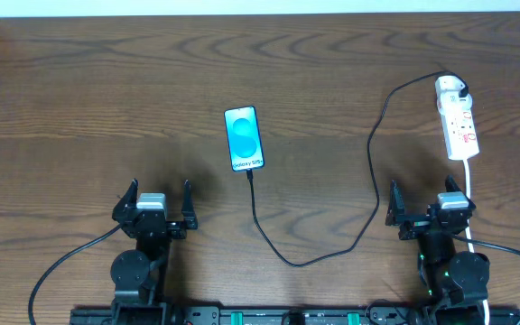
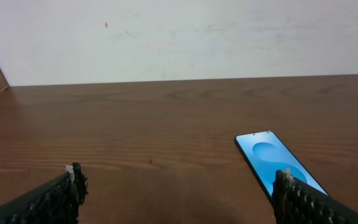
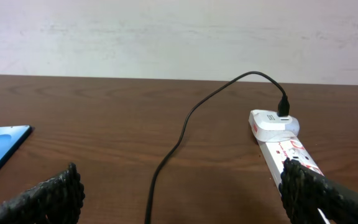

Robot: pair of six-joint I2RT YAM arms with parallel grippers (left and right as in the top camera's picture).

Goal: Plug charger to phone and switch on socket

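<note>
Not much looks left to do, though the key details are too small to settle. The phone point(image 1: 244, 138) lies flat at the middle of the table point(image 1: 88, 81), its blue screen lit. The charger point(image 1: 373, 153) runs as 1 thin black line from the phone's lower end, loops down toward the bottom of the frame, climbs the right side, and ends in its white plug point(image 3: 272, 121). That plug sits in the far end of the socket point(image 1: 459, 126) at the upper right.

From above, the cable's tip point(image 1: 250, 172) meets the phone's lower edge. I'd guess it is plugged in, but I cannot tell whether it is fully seated or only touching. The red switch marks on the socket show, yet their position is unreadable, so the switching step may well be the part still to do.

Both arms sit along the bottom edge, well apart from everything. The left pincer point(image 2: 179, 180) is spread wide and empty, with the phone ahead to its right. The right pincer point(image 3: 179, 180) is also wide open and holds nothing, with the socket ahead to its right.
</note>
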